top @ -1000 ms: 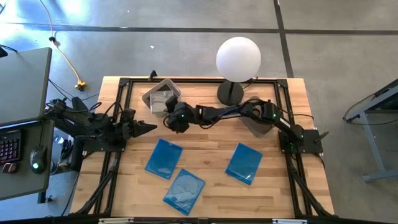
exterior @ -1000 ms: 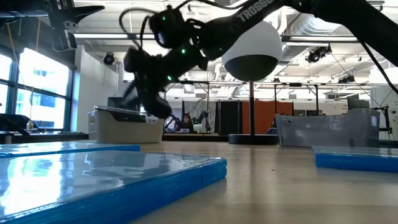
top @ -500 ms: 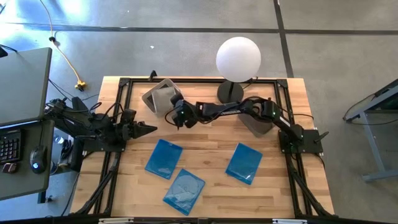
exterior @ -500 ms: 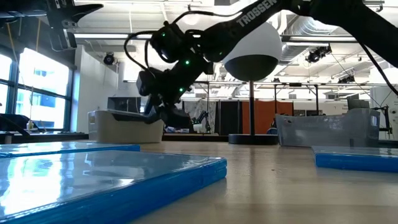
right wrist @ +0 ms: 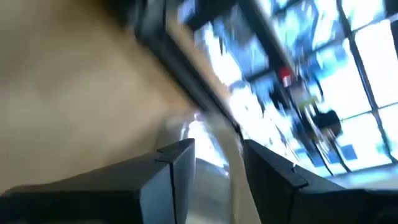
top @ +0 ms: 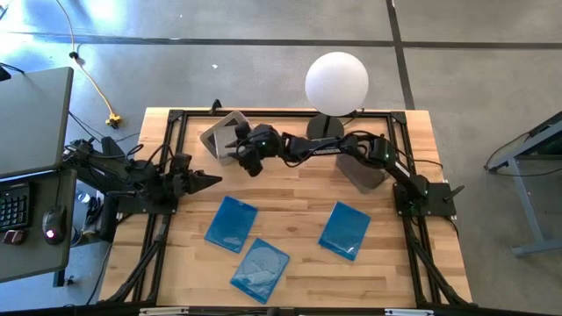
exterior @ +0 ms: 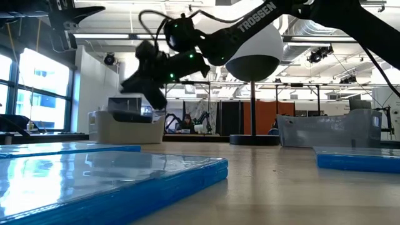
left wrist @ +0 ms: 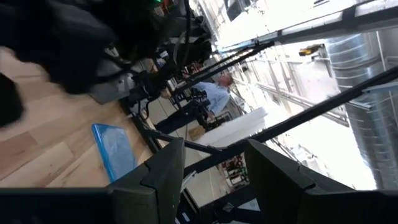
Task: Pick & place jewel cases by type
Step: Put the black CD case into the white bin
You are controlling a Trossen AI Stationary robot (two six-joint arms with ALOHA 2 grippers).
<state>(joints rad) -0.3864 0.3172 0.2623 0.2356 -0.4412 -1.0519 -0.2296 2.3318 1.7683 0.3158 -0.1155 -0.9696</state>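
We see bare tabletop (top: 290, 197) between the blue cases (top: 232, 223) at 7 o'clock and another (top: 344, 230) at 5. The lamp (top: 335, 84) blocks 12; the bins (top: 223, 133) flank it.

A robotics lab: exposed ceiling ducts (exterior: 325, 25), concrete floor (top: 263, 79), framed wooden table (top: 290, 197).

- From above, the light is even and bright; the white globe lamp (top: 336, 82) glows without harsh glare, and shadows on the wooden table (top: 299, 263) are soft.
- At table height, bright windows (exterior: 34, 87) on the left and ceiling lights backlight the dark arm (exterior: 187, 53), which is motion-blurred; the near blue case (exterior: 112, 178) is out of focus and shows reflections.
- The right wrist picture is heavily smeared.
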